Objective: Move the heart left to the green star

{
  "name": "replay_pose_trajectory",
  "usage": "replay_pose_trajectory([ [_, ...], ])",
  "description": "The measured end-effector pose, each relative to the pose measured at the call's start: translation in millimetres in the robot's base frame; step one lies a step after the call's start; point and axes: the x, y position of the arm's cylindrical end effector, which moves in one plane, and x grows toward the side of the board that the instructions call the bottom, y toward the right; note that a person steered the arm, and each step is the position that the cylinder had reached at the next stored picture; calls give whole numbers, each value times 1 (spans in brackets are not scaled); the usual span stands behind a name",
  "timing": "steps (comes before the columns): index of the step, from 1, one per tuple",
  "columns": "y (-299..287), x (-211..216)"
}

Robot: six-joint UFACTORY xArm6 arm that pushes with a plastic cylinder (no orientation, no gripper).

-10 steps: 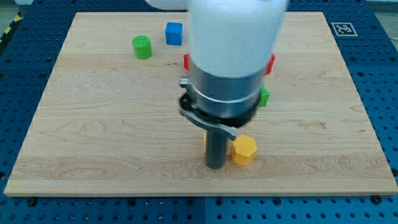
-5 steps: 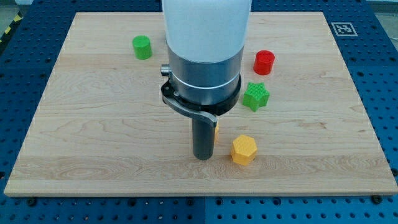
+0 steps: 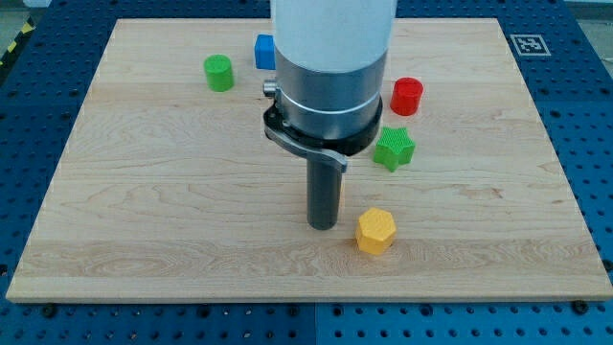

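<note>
You have a wooden board (image 3: 144, 220) on a blue pegboard table (image 3: 38, 321), with a black-and-white marker (image 3: 528, 43) at the board's top right corner. Taking the yellow hexagon (image 3: 375, 231) near the board's bottom edge as your landmark, the red cylinder (image 3: 407, 96) sits well above it and slightly right. The green cylinder (image 3: 218, 73) and blue cube (image 3: 263, 51) lie far up and left of it, the cube partly hidden.

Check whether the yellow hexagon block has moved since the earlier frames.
No. The yellow hexagon block sits at the same spot on the board, below the green star.
</note>
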Motion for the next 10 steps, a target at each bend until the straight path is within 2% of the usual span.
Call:
replay_pose_trajectory([
  [3, 26, -11],
  [5, -2, -48],
  [6, -13, -53],
  [8, -16, -32],
  [10, -38, -50],
])
